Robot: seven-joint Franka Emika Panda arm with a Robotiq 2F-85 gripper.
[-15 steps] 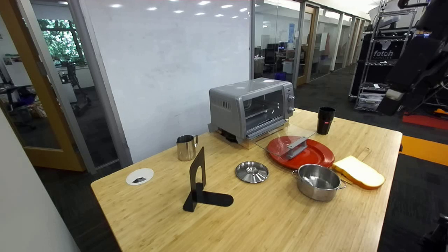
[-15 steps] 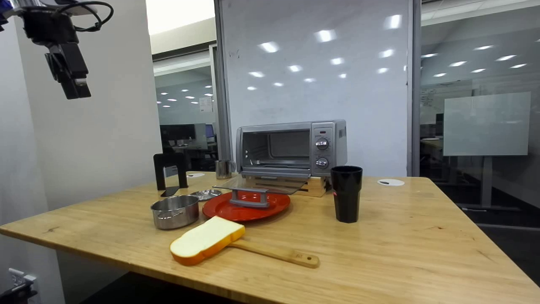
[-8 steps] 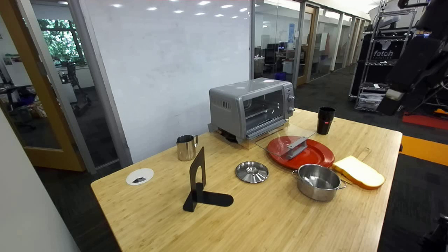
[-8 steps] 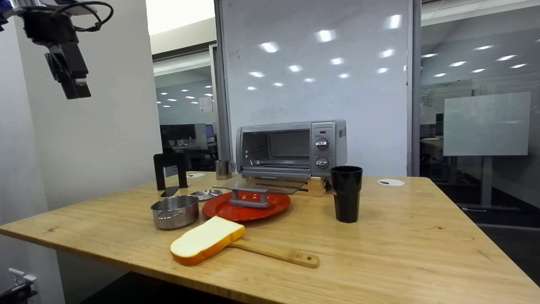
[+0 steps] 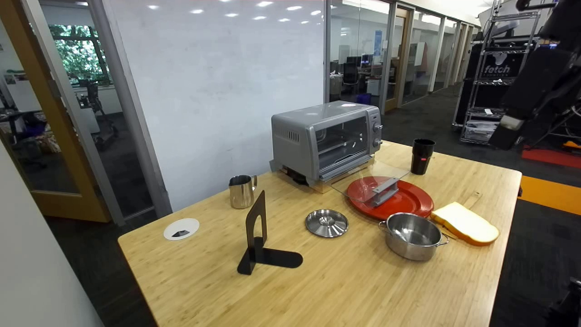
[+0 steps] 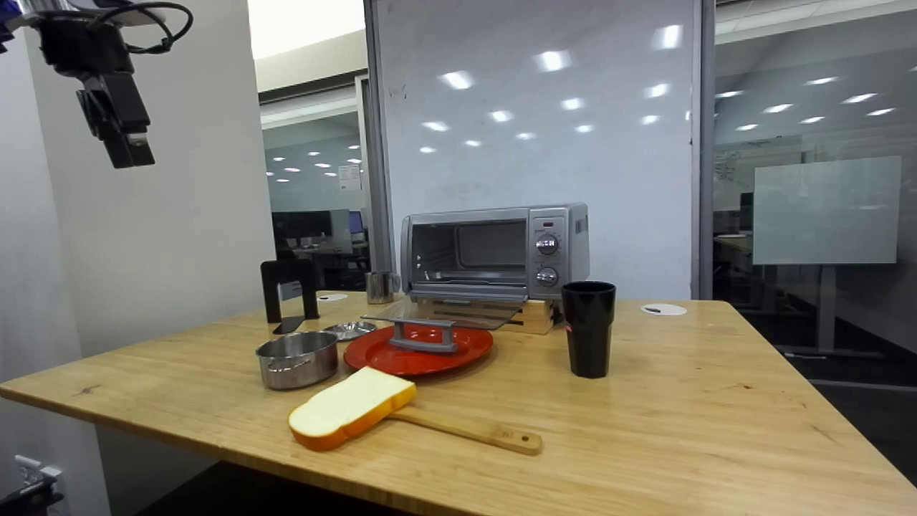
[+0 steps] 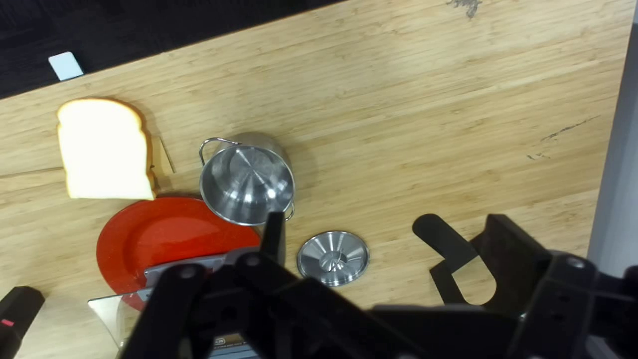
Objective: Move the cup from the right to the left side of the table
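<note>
Wide apart stand the two fingers (image 7: pixel 271 234) of the gripper (image 7: pixel 386 227) in the wrist view, and the steel lid (image 7: pixel 333 258) is seen between them, lying below. Up and to the left of the lid is the steel pot (image 7: pixel 247 187); farther left lies the bread slice (image 7: pixel 105 149).

In an exterior view, the black cup (image 6: pixel 589 330) stands upright on the right part of the table (image 6: pixel 680 430), in front of the toaster oven (image 6: pixel 531 249) and to its right. High at the upper left hangs the gripper, well apart from the cup. From under the bread slice comes out a wooden handle (image 6: pixel 473 430).

In an exterior view, the cup stands toward the far end of the table, behind the red plate (image 5: pixel 417 197). The gripper is dark at the right edge. The steel pitcher (image 5: pixel 242 192) is near the black bookend (image 5: pixel 257 247).
</note>
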